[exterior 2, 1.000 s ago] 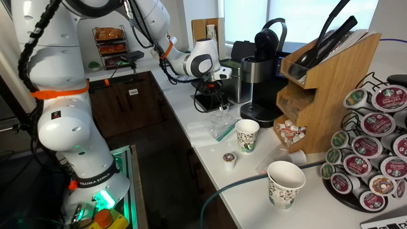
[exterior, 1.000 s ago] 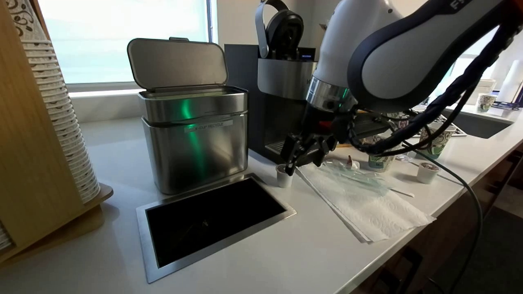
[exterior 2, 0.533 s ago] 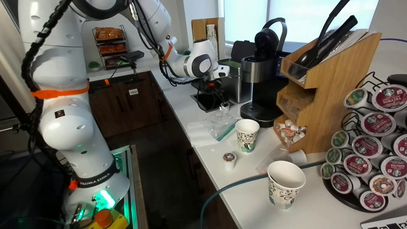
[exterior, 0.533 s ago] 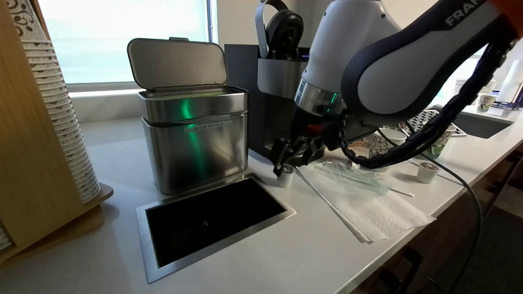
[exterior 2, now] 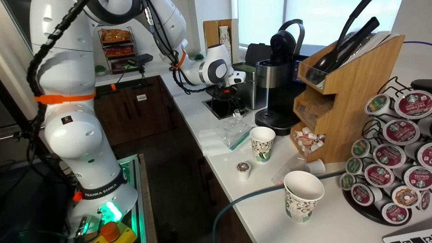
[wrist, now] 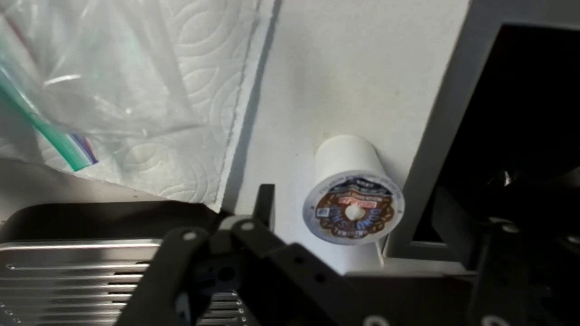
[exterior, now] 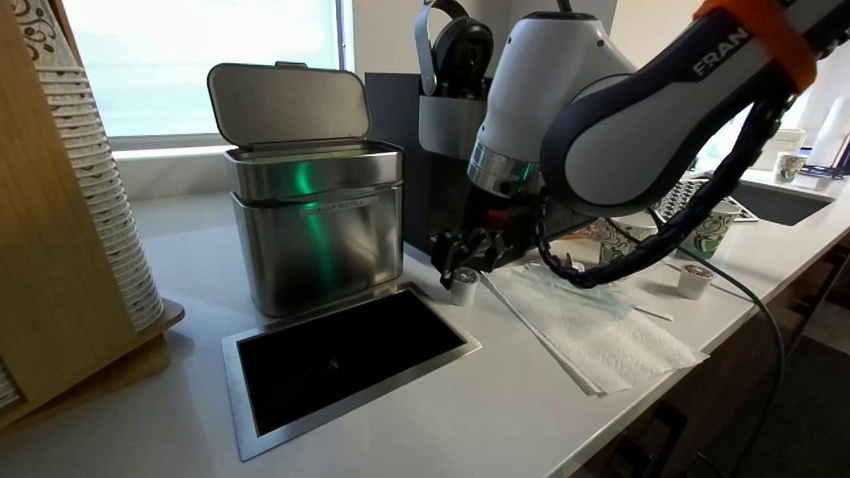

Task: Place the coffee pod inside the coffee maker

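One white counter (exterior: 505,398); window (exterior: 159,70); coffee maker (exterior 2: 274,76).

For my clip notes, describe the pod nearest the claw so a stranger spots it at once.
Find the coffee maker, lid raised. Near it, between the paper towel and the black opening, stands the pod. Unlike the similar pod near the cups, it's framed by the open claw in the wrist view.

The fingers (exterior: 443,257) have shifted sideways in an exterior view, uncovering more of the coffee pod (exterior: 463,291).
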Tool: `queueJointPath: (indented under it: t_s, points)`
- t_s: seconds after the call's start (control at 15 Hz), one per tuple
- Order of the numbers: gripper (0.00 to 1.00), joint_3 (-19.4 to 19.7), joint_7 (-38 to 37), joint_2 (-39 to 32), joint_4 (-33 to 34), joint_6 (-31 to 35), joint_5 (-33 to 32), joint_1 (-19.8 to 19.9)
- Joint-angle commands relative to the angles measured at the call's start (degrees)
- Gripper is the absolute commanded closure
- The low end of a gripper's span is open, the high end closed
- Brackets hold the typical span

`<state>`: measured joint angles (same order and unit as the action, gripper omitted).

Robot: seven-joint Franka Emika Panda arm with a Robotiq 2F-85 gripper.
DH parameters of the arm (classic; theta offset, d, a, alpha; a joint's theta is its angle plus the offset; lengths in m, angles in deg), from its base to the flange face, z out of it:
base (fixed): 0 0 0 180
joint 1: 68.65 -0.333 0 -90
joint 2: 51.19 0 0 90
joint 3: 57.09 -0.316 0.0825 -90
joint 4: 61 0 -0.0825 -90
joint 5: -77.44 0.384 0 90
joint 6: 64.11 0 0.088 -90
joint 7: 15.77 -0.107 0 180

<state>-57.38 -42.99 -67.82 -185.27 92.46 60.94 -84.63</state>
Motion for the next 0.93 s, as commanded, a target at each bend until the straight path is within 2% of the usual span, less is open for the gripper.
queueJointPath:
  t_s: [0.0,0.2,0.27,0.47,0.67,0.87]
  points:
    - [0.42,1.6,-2.4,-1.7,1.7,-0.9,-1.6,-1.9]
    - [0.67,2.8,-4.1,-1.6,2.0,-1.3,-2.1,-3.0]
    - [0.71,3.2,-4.9,-1.5,2.0,-1.2,-2.4,-3.3]
    - [0.71,2.4,-4.6,1.9,-0.1,-1.7,-1.1,-3.5]
    - [0.71,-2.6,1.9,9.0,-3.8,-1.2,4.3,-1.4]
    - [0.71,-5.3,4.6,16.3,-5.1,-3.5,6.7,-0.8]
